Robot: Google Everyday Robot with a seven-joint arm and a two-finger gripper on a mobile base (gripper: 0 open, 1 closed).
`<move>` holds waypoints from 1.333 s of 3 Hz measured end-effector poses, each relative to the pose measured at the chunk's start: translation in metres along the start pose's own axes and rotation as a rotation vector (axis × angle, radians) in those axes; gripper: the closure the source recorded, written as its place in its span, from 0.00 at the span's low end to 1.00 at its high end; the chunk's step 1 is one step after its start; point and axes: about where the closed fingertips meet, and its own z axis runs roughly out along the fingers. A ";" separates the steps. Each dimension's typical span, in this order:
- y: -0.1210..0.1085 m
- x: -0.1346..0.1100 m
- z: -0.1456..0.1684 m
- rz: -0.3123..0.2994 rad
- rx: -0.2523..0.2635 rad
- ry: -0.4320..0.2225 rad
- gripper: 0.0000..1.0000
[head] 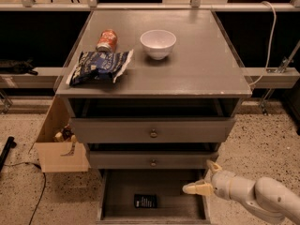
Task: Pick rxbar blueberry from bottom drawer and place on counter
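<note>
Dark blue and flat, the rxbar blueberry [145,201] is lying in the open bottom drawer [122,191], near the front. I am holding the gripper [205,177] over the drawer's right side, apart from the bar, its fingers spread and, I think, gripping nothing. The grabbing, lifting and placing on the desk [197,64] are all waiting to be done.

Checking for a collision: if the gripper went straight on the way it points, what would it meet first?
The gripper, open above the bottom drawer, points left; likely that drawer's left wall, passing above the rxbar blueberry. Depth is unclear.
</note>
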 end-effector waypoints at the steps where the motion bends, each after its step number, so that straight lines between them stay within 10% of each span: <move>1: 0.009 0.019 0.031 0.016 -0.036 -0.061 0.00; 4: 0.033 0.043 0.056 -0.004 0.025 -0.046 0.00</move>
